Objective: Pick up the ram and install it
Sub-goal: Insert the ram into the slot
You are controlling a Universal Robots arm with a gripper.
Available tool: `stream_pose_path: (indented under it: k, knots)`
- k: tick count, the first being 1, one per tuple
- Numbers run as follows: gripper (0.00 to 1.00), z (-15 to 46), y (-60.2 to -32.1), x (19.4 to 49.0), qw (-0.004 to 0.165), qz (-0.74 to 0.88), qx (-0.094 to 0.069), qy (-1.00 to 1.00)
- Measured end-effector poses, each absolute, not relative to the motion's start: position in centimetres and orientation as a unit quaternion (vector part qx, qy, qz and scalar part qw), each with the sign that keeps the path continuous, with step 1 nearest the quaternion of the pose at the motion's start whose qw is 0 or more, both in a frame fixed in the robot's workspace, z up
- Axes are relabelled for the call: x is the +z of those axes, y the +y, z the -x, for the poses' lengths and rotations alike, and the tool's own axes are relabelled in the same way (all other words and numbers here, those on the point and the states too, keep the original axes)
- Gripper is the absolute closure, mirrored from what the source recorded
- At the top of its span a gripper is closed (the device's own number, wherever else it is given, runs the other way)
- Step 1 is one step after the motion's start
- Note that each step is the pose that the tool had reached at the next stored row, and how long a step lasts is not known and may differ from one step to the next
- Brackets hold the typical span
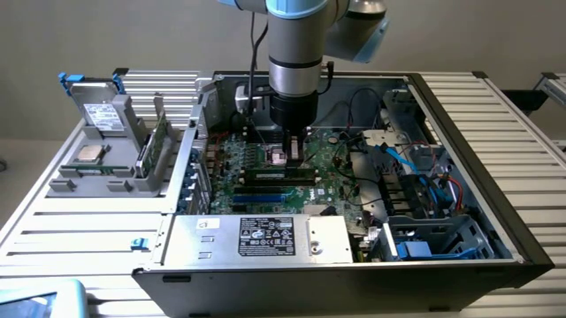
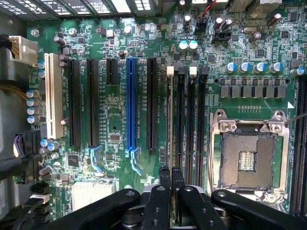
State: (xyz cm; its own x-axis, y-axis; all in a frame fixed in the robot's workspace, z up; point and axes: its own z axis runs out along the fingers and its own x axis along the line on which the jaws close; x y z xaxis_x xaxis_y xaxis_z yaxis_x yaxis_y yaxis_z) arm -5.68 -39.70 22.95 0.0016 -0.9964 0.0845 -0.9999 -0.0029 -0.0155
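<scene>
The ram (image 2: 171, 120) stands edge-on in the memory slot nearest the long black expansion slots, showing as a thin pale line along that slot. My gripper (image 2: 171, 175) is right over one end of it, and the ram's edge runs into the seam between the two black fingers (image 2: 164, 178), which are shut on it. In the exterior view the gripper (image 1: 289, 158) hangs straight down inside the open computer case. Just below it the ram (image 1: 281, 175) is a long dark strip on the green motherboard (image 1: 265, 195).
The empty processor socket (image 2: 249, 153) lies beside the memory slots. A grey rack (image 1: 106, 175) at the exterior view's left holds a green board (image 1: 159, 142), a silver chip (image 1: 89, 154) and a grey drive with blue tabs (image 1: 99, 109). The power supply (image 1: 256, 237) and cables (image 1: 415, 172) crowd the case.
</scene>
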Motion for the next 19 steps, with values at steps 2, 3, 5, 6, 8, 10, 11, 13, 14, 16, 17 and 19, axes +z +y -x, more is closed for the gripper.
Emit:
stream_pose_path:
  k: [2,3,5,6,8,10,11,13,14,16,17,19]
  knots:
    - [0.87,5.68,-39.7,22.95,0.024,-0.708,0.035,-0.705]
    - [0.87,5.69,-39.7,22.95,0.024,-0.708,0.035,-0.705]
    - [0.87,5.7,-39.7,22.93,0.024,-0.708,0.035,-0.705]
    - [0.87,5.71,-39.7,22.92,0.023,-0.708,0.035,-0.705]
    - [0.87,5.71,-39.7,22.91,0.023,-0.708,0.035,-0.705]
    - [0.87,5.73,-39.71,22.9,0.023,-0.708,0.034,-0.705]
    - [0.87,5.74,-39.72,22.91,0.023,-0.708,0.034,-0.705]
    - [0.87,5.74,-39.76,22.9,0.022,-0.708,0.034,-0.705]
    - [0.87,5.73,-39.79,22.9,0.022,-0.708,0.034,-0.705]
    - [0.87,5.73,-39.81,22.9,0.022,-0.708,0.033,-0.705]
    - [0.87,5.73,-39.81,22.9,0.022,-0.708,0.033,-0.705]
    - [0.87,5.75,-39.82,22.9,0.022,-0.708,0.033,-0.705]
